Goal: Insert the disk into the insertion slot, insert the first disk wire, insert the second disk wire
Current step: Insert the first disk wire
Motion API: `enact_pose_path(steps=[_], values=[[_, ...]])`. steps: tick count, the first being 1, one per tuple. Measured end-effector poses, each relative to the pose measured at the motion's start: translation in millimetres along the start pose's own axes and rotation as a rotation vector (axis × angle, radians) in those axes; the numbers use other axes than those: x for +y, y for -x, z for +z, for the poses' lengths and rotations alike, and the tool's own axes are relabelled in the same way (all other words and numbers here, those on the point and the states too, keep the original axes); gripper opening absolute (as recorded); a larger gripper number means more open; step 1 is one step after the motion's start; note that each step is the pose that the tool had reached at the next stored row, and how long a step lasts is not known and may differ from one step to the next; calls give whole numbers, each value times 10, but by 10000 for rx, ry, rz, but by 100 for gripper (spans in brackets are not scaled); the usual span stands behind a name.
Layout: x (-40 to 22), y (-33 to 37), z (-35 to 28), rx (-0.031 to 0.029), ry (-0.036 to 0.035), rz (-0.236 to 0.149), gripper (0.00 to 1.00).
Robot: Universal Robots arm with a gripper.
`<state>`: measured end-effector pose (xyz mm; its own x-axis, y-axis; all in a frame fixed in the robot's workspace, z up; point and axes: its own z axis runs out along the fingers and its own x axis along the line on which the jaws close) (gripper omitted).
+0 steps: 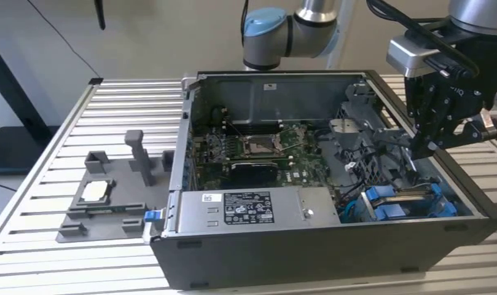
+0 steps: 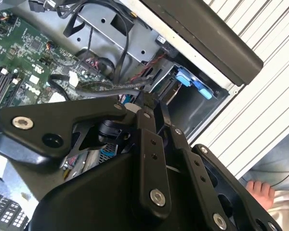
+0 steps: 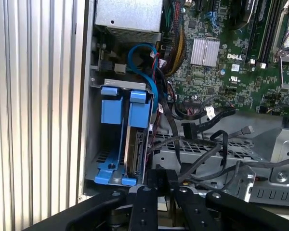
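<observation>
The open computer case (image 1: 314, 258) stands on the slatted bench (image 1: 125, 104), its motherboard (image 1: 257, 150) exposed. Beside it, toward the exterior view's left, lies a grey fixture tray (image 1: 101, 215) with upright posts.

The insertion slot (image 1: 378, 203) sits in the case's near corner on the exterior view's right, marked by its blue rails. In the first wrist view the slot (image 3: 94, 144) shows as a grey metal bay with two blue tabs at one end, and the disk (image 3: 137, 149) stands on edge inside it, against one of the blue rails. In the exterior view the disk (image 1: 410, 195) shows as a dark strip between the blue parts.

The gripper (image 1: 424, 147) hangs inside the case above a tangle of dark cables, near the slot but apart from it. In both wrist views the fingers (image 2: 143, 115) are drawn close together. In the first wrist view the gripper (image 3: 162, 182) seems to pinch the end of a black wire (image 3: 162, 172) between its tips, though the dark parts blend there. In the second wrist view the gripper (image 2: 147, 103) points toward the bay's blue tabs (image 2: 192, 84), with loose black cables (image 2: 106, 86) running just past it.
</observation>
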<state>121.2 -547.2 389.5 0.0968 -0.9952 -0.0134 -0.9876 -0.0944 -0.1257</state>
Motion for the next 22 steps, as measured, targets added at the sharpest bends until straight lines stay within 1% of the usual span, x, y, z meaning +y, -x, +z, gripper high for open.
enact_pose_path(steps=[2, 3, 4, 5, 7, 11, 12, 14, 15, 22], values=[[-16, -2, 4, -18, 192, 7, 19], [-26, -4, 8, -25, 273, 9, 19], [-37, -6, 13, -33, 341, 11, 19], [-45, -8, 19, -39, 385, 12, 19], [-62, -19, 30, -47, 512, 16, 19], [-94, -63, 57, -74, 785, 23, 19], [-98, -73, 65, -79, 833, 26, 19], [-99, -90, 85, -83, 890, 50, 19], [-97, -96, 95, -83, 901, 73, 19], [-89, -121, 171, -55, 903, 413, 19]])
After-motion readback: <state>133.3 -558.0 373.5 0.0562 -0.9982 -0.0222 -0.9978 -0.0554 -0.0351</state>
